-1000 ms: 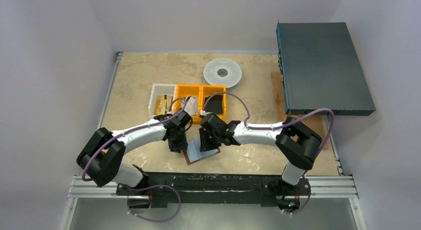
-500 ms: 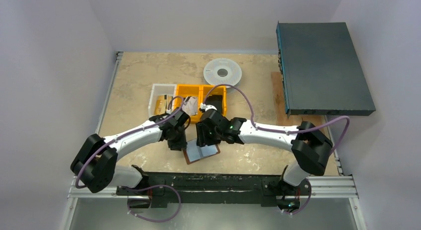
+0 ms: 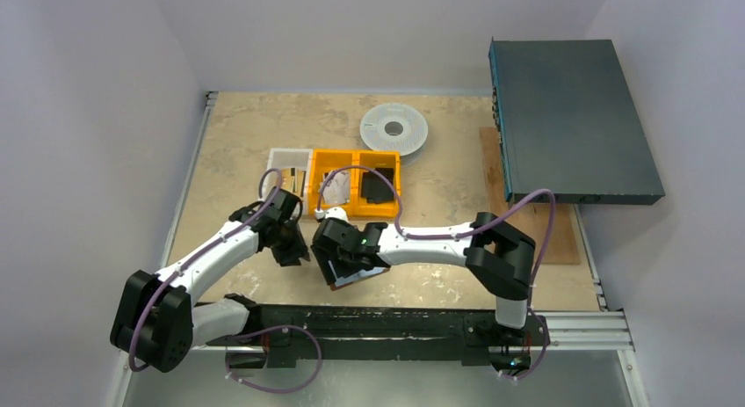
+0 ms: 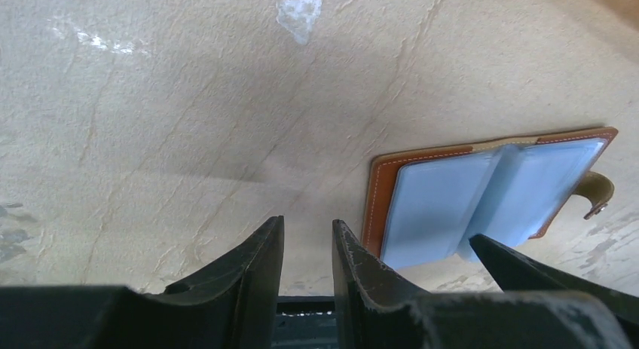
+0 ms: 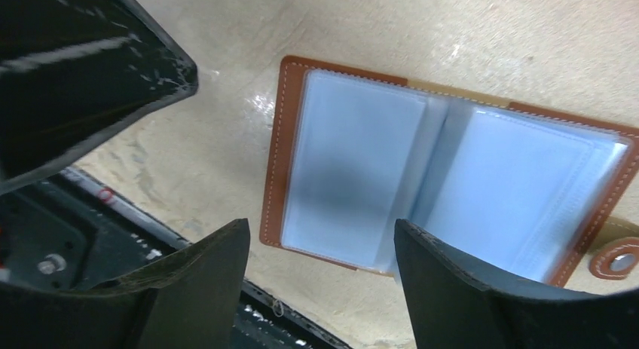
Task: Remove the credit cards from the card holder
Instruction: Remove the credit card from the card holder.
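The card holder [image 5: 452,176] lies open flat on the table near its front edge, brown leather round pale blue sleeves, with a snap tab at one end. It also shows in the left wrist view, card holder [image 4: 482,198], and partly under the right arm from above, card holder [image 3: 367,274]. My right gripper [image 5: 320,225] hovers just above its near edge, jaws wide open and empty. My left gripper [image 4: 309,225] is off to its left over bare table, with a narrow empty gap between the fingers. A whitish crumpled item [image 3: 338,190] lies in the orange bin.
An orange two-compartment bin [image 3: 353,214] stands behind the grippers, with a black item [image 3: 379,186] in its right half. Beside it on the left is a clear bin [image 3: 283,154]. Further back are a white spool [image 3: 394,127] and a dark box [image 3: 571,117].
My right gripper opened wide and slid left over the card holder. My left arm drew away to the left, off the holder.
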Robot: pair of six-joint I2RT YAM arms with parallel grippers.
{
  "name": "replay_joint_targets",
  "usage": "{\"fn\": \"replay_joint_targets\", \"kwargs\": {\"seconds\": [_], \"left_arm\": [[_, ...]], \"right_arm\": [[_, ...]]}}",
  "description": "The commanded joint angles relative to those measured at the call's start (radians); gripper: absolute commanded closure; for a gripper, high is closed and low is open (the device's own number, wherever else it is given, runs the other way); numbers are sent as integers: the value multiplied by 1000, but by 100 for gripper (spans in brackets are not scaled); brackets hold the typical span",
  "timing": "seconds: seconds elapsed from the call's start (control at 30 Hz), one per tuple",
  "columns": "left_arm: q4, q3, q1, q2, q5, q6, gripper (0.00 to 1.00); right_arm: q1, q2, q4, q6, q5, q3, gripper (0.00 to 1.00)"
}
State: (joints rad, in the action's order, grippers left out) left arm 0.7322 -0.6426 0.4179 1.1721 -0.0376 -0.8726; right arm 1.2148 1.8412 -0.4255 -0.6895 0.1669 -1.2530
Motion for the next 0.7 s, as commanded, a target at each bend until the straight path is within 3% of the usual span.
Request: {"fn": "replay_joint_targets", "kwargs": {"seconds": [0.0, 0.33, 0.67], "left_arm": [[-20, 8, -26, -21, -70, 0, 70], [-55, 26, -38, -18, -106, 5, 71], [-92, 41, -39, 6, -145, 16, 71]], "right_arm": [[34, 40, -85, 25, 107, -83, 29], [62, 149, -188, 21, 174, -166, 30], [58, 156, -154, -5, 85, -126, 48]]}}
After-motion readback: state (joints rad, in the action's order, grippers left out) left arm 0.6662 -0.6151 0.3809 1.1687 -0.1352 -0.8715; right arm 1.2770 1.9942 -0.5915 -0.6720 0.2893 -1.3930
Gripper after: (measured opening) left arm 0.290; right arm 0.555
